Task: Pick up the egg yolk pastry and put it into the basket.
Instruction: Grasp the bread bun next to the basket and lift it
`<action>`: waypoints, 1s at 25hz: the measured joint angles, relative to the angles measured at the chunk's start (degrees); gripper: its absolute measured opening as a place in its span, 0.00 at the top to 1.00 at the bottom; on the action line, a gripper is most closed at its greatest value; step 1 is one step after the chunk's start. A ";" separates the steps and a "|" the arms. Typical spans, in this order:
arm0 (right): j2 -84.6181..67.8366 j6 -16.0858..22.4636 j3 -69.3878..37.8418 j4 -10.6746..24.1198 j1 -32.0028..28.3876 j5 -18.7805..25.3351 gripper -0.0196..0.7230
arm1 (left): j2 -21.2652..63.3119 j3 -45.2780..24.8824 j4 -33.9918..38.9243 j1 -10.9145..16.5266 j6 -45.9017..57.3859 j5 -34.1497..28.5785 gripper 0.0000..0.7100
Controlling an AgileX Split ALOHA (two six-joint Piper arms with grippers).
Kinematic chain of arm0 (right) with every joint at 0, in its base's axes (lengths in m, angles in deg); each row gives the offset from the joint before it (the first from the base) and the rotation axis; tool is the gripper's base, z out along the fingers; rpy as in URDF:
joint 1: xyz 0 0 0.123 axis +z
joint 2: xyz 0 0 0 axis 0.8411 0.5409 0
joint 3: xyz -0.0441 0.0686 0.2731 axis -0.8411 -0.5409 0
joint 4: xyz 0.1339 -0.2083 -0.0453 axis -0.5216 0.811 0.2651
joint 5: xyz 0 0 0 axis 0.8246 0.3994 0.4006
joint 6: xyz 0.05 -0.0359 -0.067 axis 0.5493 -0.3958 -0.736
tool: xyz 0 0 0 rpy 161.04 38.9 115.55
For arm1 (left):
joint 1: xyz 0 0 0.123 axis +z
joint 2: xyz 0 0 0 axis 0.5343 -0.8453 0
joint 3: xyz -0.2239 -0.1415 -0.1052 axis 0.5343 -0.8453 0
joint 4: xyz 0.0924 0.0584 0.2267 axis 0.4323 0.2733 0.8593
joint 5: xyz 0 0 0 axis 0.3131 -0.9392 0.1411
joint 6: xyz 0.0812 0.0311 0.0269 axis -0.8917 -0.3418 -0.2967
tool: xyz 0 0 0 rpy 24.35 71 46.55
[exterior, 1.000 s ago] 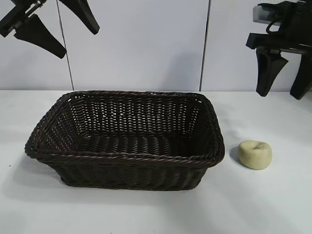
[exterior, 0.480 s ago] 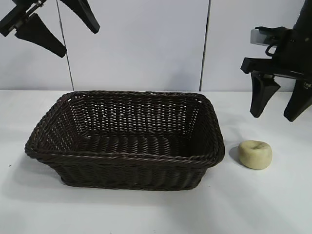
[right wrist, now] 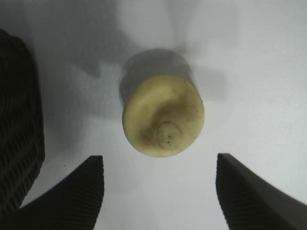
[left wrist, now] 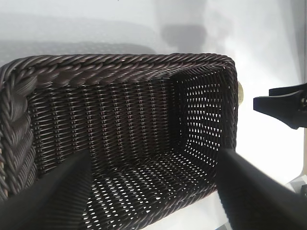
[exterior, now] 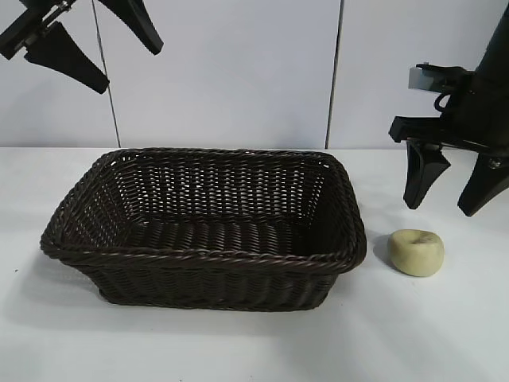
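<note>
The egg yolk pastry, a pale yellow rounded lump with a dimpled top, lies on the white table just right of the basket, a large dark brown wicker one with a braided rim and nothing inside. My right gripper hangs open a little above and behind the pastry, apart from it, with nothing between its fingers. My left gripper is open and held high above the basket's left end.
The white table runs round the basket, with bare surface in front and to the right of the pastry. A pale wall with dark vertical seams stands behind.
My right gripper has come down and slightly left toward the pastry, still open. The left arm, basket and pastry have not moved.
</note>
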 joint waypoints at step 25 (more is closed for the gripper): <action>9.11 1.72 0.20 -1.95 0.00 -4.91 0.89 | 0.00 0.00 0.00 0.00 0.00 0.01 0.25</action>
